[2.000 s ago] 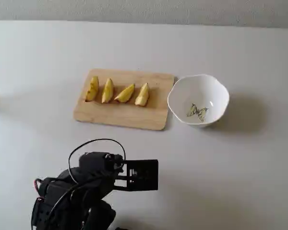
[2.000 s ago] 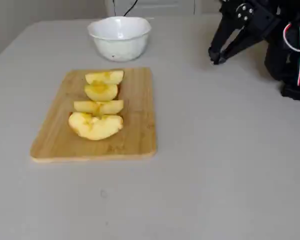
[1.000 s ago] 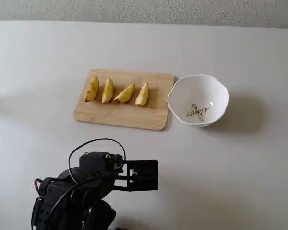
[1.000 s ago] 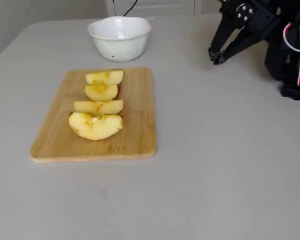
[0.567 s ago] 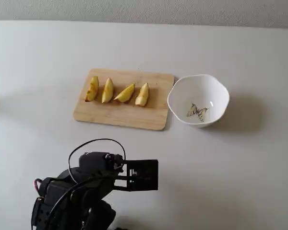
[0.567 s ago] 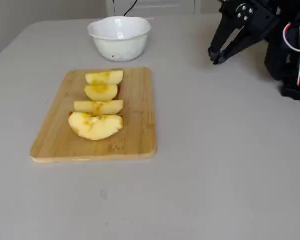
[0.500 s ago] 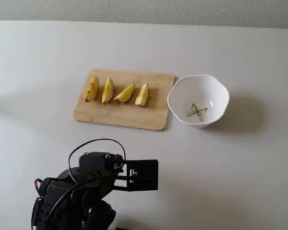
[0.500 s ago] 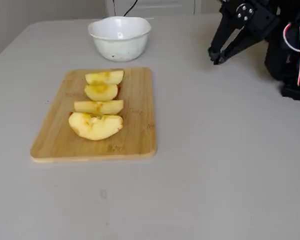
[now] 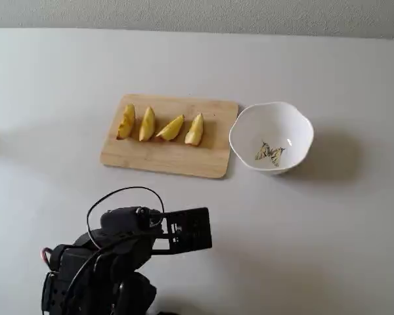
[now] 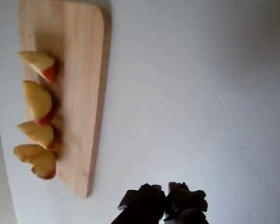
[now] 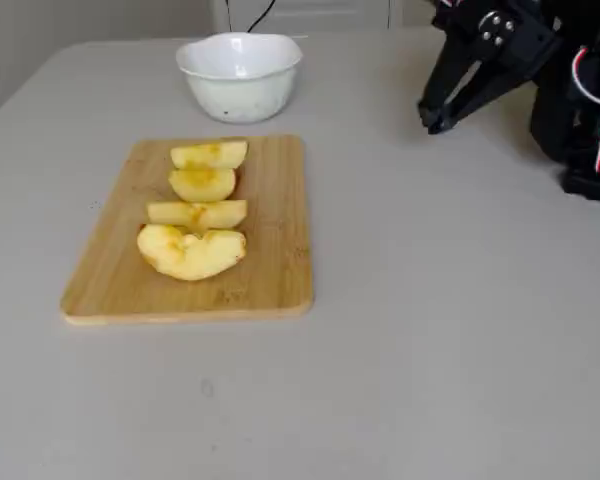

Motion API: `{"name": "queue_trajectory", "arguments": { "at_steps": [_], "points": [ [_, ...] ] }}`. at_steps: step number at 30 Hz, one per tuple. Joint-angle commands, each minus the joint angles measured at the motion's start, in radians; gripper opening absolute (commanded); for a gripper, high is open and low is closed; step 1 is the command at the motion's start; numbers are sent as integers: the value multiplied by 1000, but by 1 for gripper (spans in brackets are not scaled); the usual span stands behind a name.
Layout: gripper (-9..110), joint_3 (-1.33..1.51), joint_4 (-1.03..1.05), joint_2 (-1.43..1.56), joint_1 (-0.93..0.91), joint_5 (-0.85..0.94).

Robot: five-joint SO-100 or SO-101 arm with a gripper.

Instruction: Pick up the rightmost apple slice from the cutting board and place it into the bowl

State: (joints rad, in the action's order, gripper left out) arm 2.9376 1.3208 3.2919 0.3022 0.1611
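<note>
The cutting board holds four apple wedges in a row. The rightmost apple slice lies nearest the white scalloped bowl, which has a butterfly drawing inside and holds nothing. In another fixed view the slice is the farthest wedge on the board, with the bowl just beyond it. In the wrist view it is the top wedge on the board. My gripper is shut and empty, hovering well short of the board over bare table; it also shows in the other fixed view and in the wrist view.
Three other wedges sit to the left of the slice in a fixed view, the leftmost brown-speckled. The arm's base and cables fill the bottom left. The table is pale grey.
</note>
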Motion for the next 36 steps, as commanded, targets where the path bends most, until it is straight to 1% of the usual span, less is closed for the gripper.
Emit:
{"name": "queue_trajectory", "arguments": {
  "at_steps": [1,2,3,5,7,8,11,12,17,22,30,36],
  "points": [
    [1,52,-69,2,57,270],
    [0,66,-86,2,61,423],
    [0,77,-98,2,52,506],
    [0,58,-92,2,11,614],
    [0,2,-48,2,8,753],
    [1,-31,-51,2,9,795],
    [13,-133,-112,-29,-2,899],
    [15,-176,-146,-94,-8,920],
    [27,-500,-255,-606,-58,1008],
    [32,-810,-279,-988,-55,1043],
    [34,-1088,-393,-1378,-51,1057],
    [34,-1256,-477,-1664,-98,1072]
  ]
}}
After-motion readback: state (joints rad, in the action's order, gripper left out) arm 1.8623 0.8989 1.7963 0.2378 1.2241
